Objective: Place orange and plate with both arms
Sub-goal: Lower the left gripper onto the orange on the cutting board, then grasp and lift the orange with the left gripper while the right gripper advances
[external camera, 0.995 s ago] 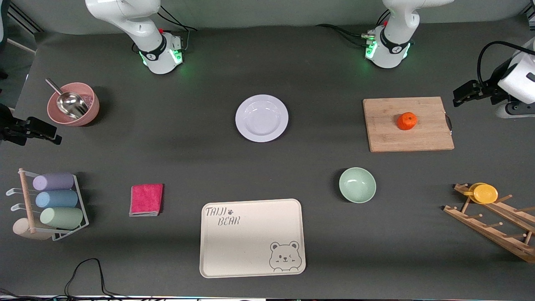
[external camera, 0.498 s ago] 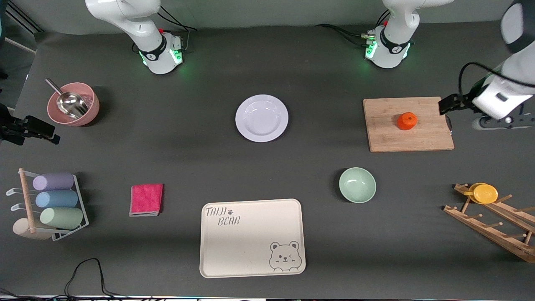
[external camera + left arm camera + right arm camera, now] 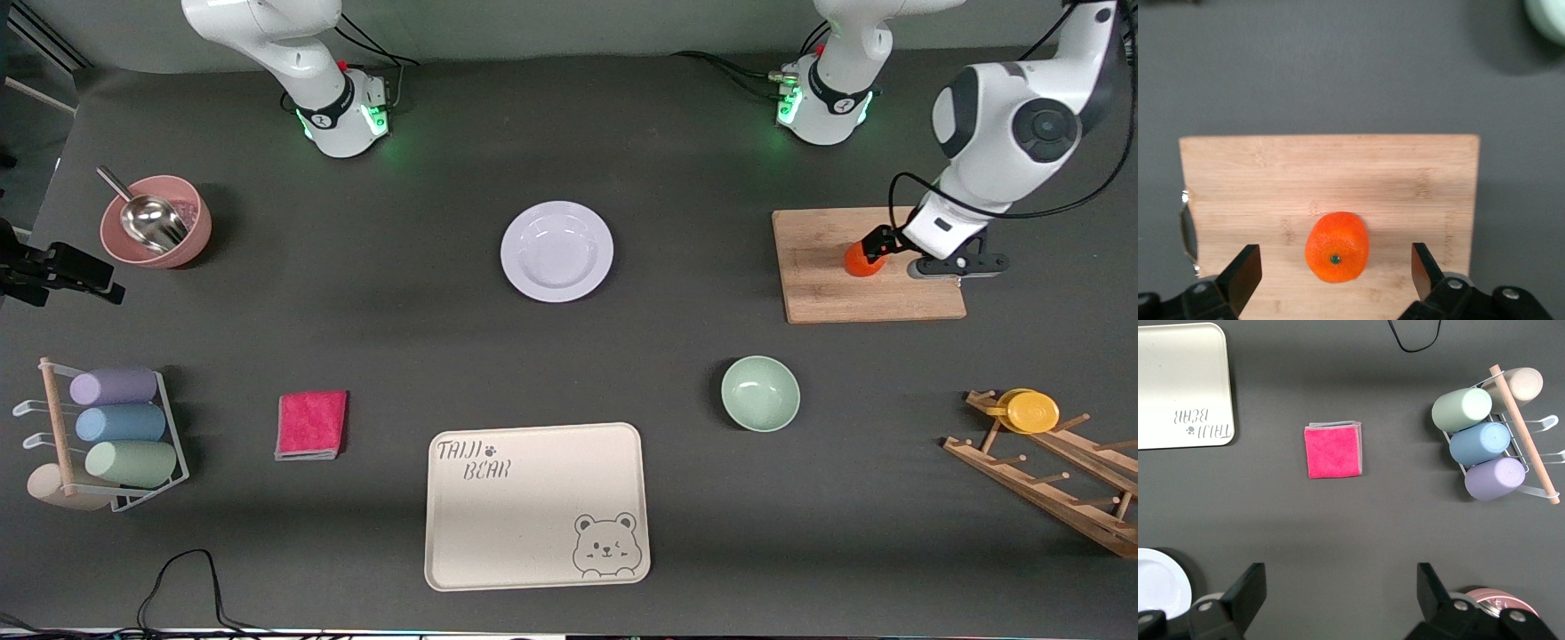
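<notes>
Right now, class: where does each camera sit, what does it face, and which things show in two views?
Front view: high across the table, facing both arm bases; left end effector over the orange.
Left wrist view: looks down on the orange; open fingers show.
Right wrist view: down on the pink cloth; fingers show.
Shared: orange, cloth.

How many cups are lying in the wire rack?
4. In the wire rack, by the right arm's end: purple cup farthest from the front camera, then blue cup, green cup, cream cup nearest, partly hidden.
</notes>
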You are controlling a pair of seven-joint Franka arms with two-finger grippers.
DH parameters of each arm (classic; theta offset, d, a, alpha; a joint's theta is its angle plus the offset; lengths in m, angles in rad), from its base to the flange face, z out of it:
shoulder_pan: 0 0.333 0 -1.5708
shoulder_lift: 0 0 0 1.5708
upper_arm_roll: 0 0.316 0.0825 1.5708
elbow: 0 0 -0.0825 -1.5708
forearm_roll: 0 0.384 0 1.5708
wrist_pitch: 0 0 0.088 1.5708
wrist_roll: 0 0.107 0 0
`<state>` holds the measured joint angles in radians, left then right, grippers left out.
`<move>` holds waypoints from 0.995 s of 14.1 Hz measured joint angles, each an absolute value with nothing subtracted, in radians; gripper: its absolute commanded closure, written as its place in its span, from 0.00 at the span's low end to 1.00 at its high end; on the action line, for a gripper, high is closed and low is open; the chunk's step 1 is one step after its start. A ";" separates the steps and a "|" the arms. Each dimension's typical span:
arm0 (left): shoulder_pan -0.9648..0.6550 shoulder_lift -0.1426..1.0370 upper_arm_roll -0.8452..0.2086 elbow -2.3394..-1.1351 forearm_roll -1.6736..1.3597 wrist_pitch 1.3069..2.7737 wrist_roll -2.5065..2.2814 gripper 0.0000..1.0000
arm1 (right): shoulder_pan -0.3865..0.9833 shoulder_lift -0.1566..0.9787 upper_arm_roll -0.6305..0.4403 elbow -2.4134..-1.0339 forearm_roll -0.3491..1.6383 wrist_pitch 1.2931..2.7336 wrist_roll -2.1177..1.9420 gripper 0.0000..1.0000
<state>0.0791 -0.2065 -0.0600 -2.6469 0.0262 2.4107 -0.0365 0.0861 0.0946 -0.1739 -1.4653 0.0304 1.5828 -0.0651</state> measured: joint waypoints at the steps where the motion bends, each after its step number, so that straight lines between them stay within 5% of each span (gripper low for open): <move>1: 0.094 -0.196 -0.059 -2.684 0.026 2.456 -0.036 0.00 | 0.087 0.091 -0.173 -1.465 0.030 1.571 -0.065 0.00; 6: 0.113 -0.118 -0.057 -2.724 0.026 2.535 -0.033 0.00 | 0.124 0.005 -0.162 -1.538 0.033 1.530 -0.063 0.00; 14: 0.114 -0.037 -0.058 -2.725 0.026 2.555 -0.033 0.00 | 0.224 -0.293 -0.159 -1.921 0.035 1.631 0.046 0.00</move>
<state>0.1136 -0.0372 -0.0583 -2.7246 0.0263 2.5554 -0.0335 0.2243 -0.2928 -0.1593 -1.9207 0.0349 1.6314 0.0456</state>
